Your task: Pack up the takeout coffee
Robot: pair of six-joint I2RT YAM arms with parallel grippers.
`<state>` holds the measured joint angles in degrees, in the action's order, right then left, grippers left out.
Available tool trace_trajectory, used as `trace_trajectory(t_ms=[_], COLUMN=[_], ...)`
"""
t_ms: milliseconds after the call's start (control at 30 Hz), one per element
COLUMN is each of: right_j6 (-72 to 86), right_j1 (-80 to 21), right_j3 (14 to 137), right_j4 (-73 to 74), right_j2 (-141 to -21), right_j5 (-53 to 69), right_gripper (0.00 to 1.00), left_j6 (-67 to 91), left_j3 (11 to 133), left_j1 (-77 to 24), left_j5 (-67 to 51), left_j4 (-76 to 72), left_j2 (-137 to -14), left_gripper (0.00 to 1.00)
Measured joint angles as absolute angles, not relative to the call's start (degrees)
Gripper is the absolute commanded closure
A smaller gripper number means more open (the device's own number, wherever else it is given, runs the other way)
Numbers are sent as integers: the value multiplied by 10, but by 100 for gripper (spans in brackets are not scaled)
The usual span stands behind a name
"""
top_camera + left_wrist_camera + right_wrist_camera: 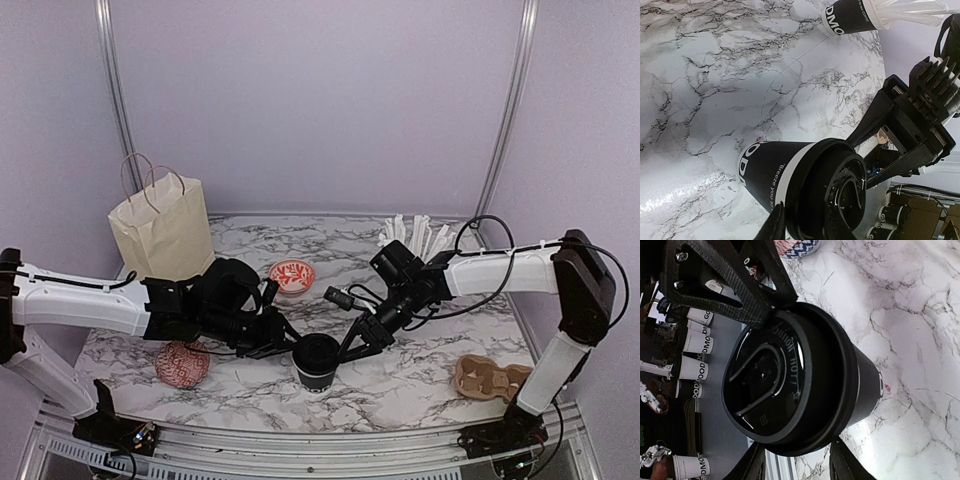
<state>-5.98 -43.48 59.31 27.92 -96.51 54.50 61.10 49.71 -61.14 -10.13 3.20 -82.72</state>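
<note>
The marble table (400,385) carries the paper bag (160,235) at its far left. The takeout coffee cup (316,378) stands upright near the front, with its lid (316,352) seated. Its paper wall probably dents easily (and is light if empty), so hold the body gently, below the rim. The right gripper (800,466) is part open, flanking the lid's edge. The left gripper (282,342) meets the cup's side; its jaws are part open.
</note>
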Motion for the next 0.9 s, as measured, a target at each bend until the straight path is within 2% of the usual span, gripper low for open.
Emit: trace_trajectory(t_ms=[333,467,667,900], right_j6=[-44,-42,-32,-32], right_j1=[-429,-428,-425,-424], right_j3=[614,622,632,632], right_j4=[311,322,343,343], right_j2=[-1004,-1013,-1021,-1021], right_j5=[584,592,604,605], right_gripper=[67,70,72,64], left_j6=[610,608,594,562], left_j3=[492,486,489,522], left_j1=[-602,-599,-597,-597], left_j5=[-124,-129,-130,-112], left_j4=[16,4,-1,39], left_j2=[-840,-842,-848,-851], left_gripper=[88,90,85,80])
